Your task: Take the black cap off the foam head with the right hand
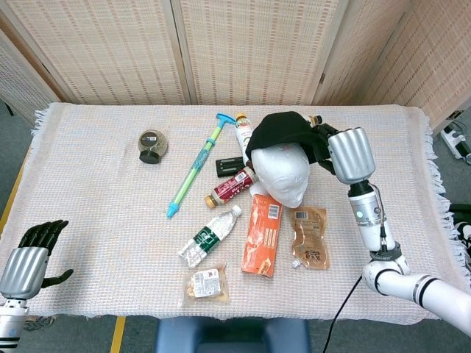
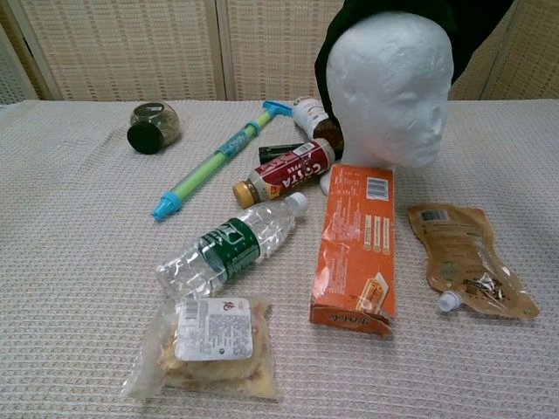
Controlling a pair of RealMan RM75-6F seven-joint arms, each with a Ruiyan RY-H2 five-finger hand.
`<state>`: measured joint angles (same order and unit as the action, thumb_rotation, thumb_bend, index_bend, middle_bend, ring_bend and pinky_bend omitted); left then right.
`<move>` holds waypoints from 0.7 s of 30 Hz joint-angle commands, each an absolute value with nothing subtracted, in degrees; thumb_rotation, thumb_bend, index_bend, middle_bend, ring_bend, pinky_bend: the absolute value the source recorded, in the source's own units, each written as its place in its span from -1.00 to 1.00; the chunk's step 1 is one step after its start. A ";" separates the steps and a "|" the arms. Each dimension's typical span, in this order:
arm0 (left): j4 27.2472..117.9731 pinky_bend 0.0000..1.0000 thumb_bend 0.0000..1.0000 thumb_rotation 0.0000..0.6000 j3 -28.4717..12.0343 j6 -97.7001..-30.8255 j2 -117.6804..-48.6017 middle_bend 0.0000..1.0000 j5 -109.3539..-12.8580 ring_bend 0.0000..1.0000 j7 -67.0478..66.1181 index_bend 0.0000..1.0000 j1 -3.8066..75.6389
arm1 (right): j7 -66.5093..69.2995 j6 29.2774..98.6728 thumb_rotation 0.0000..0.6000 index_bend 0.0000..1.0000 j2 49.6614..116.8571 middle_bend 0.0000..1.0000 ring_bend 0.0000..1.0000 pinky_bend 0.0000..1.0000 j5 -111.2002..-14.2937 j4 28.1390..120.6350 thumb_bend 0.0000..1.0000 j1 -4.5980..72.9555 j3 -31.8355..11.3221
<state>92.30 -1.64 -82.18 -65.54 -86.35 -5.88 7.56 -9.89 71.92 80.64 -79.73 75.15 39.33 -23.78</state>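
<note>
The white foam head point(image 1: 285, 173) point(image 2: 390, 85) stands upright mid-table with its face and crown bare. The black cap point(image 1: 283, 130) point(image 2: 476, 22) hangs behind and above the head, its back edge still draped down the head's far side. My right hand point(image 1: 344, 151) grips the cap from the right at the rear of the head; the chest view shows only cap fabric, not the hand. At the table's near left corner my left hand point(image 1: 28, 259) stays low, fingers apart and empty.
An orange box point(image 1: 261, 234), a brown pouch point(image 1: 309, 235), a red Costa bottle point(image 1: 232, 187), a water bottle point(image 1: 209, 237) and a snack bag point(image 1: 205, 284) lie in front of the head. A toy water pump point(image 1: 196, 163), a small jar point(image 1: 152, 145) and more bottles point(image 1: 243, 134) lie behind.
</note>
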 commanded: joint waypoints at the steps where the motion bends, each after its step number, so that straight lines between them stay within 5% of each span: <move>1: 92.21 -0.68 -0.88 1.00 -1.58 -82.08 -65.63 -0.70 -86.32 -0.73 -5.83 -0.71 7.60 | -10.10 70.30 1.00 0.53 81.61 0.31 0.91 1.00 -77.92 71.61 0.35 41.23 -24.60; 13: 92.13 -0.68 -0.88 1.00 -1.25 -80.94 -65.83 -0.71 -86.06 -0.73 -5.68 -0.73 8.01 | -8.19 67.78 1.00 0.54 82.69 0.31 0.91 1.00 -73.40 61.11 0.35 42.47 -24.31; 21: 92.26 -0.68 -0.88 1.00 -1.08 -80.66 -65.99 -0.71 -86.78 -0.73 -5.43 -0.73 8.46 | -8.02 68.21 1.00 0.54 75.95 0.31 0.91 1.00 -74.61 64.75 0.35 37.35 -19.89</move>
